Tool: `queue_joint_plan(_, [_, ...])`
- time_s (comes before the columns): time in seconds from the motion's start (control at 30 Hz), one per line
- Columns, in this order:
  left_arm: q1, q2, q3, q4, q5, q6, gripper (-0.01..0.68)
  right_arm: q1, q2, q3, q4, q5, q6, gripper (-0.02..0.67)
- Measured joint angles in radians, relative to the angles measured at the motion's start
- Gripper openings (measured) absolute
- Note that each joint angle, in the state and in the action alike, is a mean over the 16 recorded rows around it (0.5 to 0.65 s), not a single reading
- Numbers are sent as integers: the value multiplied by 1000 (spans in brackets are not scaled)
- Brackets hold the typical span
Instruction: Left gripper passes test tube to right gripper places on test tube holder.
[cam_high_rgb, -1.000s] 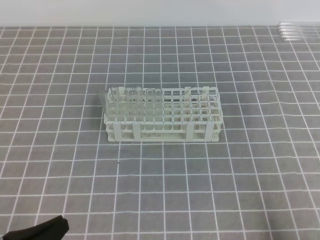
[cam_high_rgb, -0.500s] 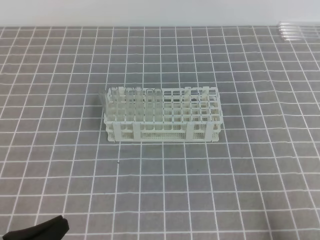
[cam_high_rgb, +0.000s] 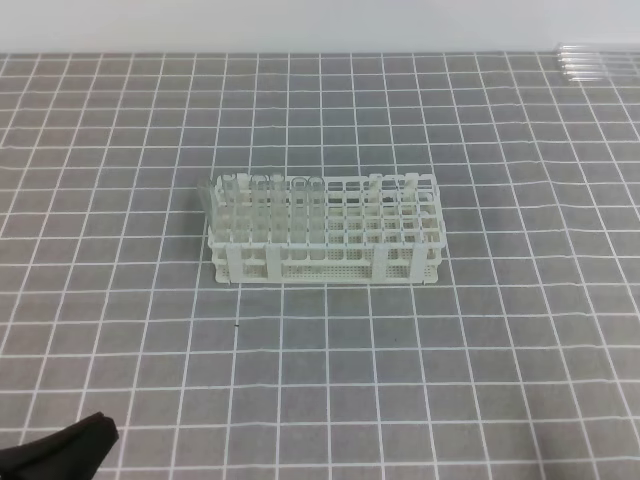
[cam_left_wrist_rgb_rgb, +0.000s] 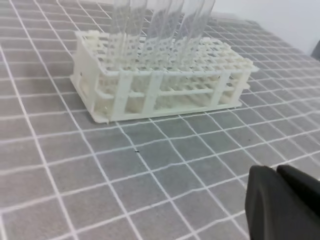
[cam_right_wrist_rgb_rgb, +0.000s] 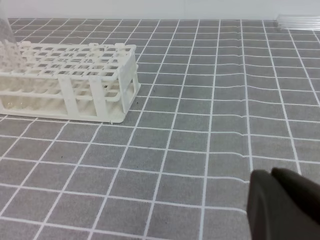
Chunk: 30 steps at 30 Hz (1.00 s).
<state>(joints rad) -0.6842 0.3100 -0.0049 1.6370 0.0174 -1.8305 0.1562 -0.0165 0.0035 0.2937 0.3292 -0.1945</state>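
From high up, the white plastic rack with square holes (cam_high_rgb: 325, 230) sits mid-frame, clear glass tubes (cam_high_rgb: 262, 205) standing in its left end. My black left gripper (cam_high_rgb: 60, 452) peeks in at lower left, jaws together, holding nothing. More clear tubes (cam_high_rgb: 598, 62) lie at upper right.

In my left wrist view, the rack (cam_left_wrist_rgb_rgb: 160, 80) is at the top and my gripper (cam_left_wrist_rgb_rgb: 282, 205) at lower right.

In my right wrist view, my black right gripper (cam_right_wrist_rgb_rgb: 285, 205) is at lower right, jaws together, holding nothing; the rack (cam_right_wrist_rgb_rgb: 70, 82) is upper left. I see no writing.

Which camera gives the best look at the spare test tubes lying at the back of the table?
The exterior high view: the spare test tubes lie side by side at the table's far right corner. The right wrist view catches them at its top right edge, lower and blurrier. The left wrist view shows only tubes standing in the test tube holder.
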Motion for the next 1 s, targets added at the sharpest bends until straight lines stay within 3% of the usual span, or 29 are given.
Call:
queue_joint_plan(0.13, [0, 0, -16, -251, -5, 305, -2, 0, 0, 0, 0, 0, 0, -13])
queue_joint_plan(0.43, [0, -1, -50, -1054, 14, 1268, -2, 1, 0, 0, 0, 0, 0, -13])
queue_joint_plan(0.57, [3, -2, -54, -1302, 35, 1544, -2, 2, 0, 0, 1, 0, 0, -13])
queue_joint_plan(0.77, [80, -24, -54, -1401, 55, 1642, -2, 2, 0, 0, 2, 1, 0, -13])
queue_joint_plan(1.0, [263, -109, -53, -1395, 66, 1631, -2, 2, 0, 0, 2, 2, 0, -13])
